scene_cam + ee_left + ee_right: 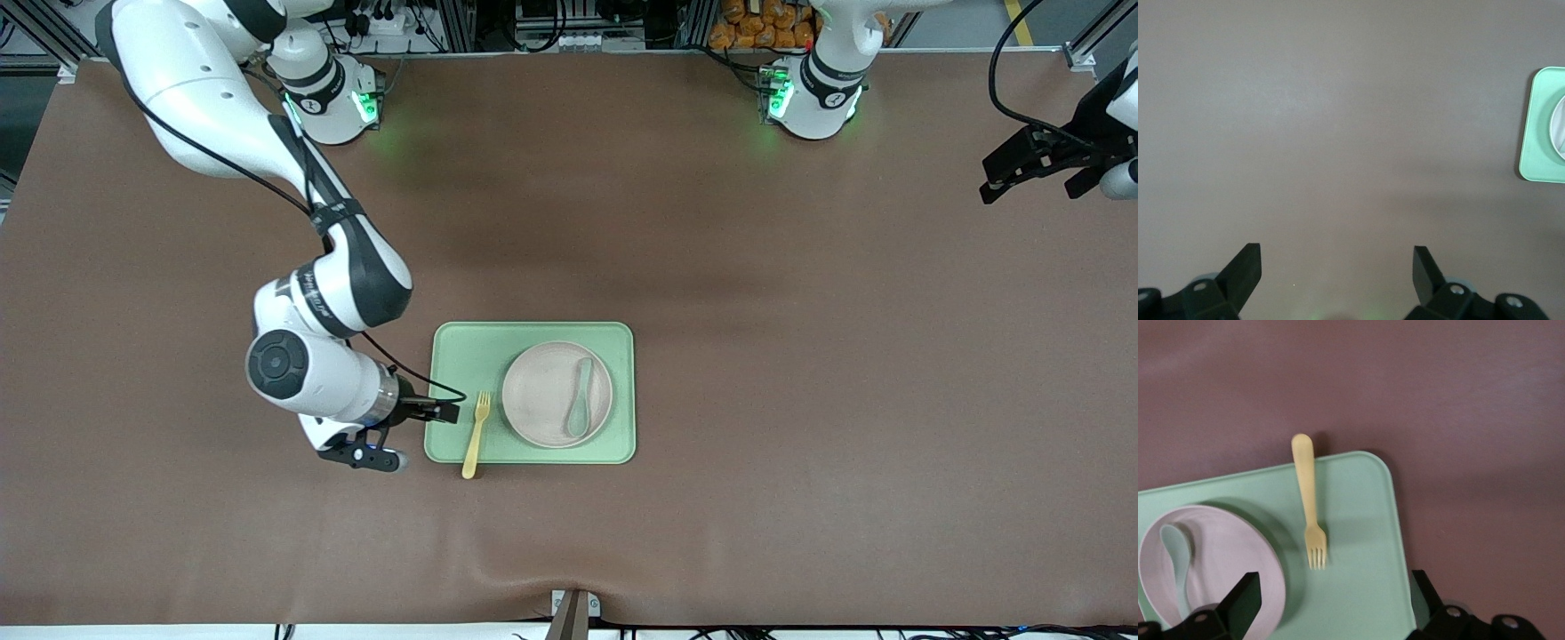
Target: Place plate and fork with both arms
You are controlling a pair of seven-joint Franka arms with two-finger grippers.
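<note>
Worktop point(800, 373): brown covering that fills most of the front view; metal framing and cables run along the upper edge of the frame, where the two green-lit bases stand.
Tray point(462, 351): rectangular, light green, lying flat a little below the centre of the front view.
Plate point(542, 391): round, pale beige-pink with a raised rim; it sits on the tray, in the part toward the left arm's end of the worktop.
Spoon point(580, 400): muted grey-green, lying inside the plate.
Fork point(476, 435): pale yellow; the tines rest on the tray beside the plate, and the handle crosses the tray's lower edge in the front view so its end lies on the bare worktop. In the right wrist view the fork point(1309, 503) lies apart from the plate rim.
Right tool point(418, 418): at the lower-centre of the front view, low over the tray's edge toward the right arm's end; its fingers are spread wide and hold nothing, and the fork lies clear of them.
Left tool point(1036, 169): at the upper right edge of the front view, over bare worktop well apart from the tray; its fingers are spread wide with nothing between them. This arm waits.
Left wrist view: mostly bare brown surface, with a corner of the tray point(1538, 127) at the right edge of the frame.
</note>
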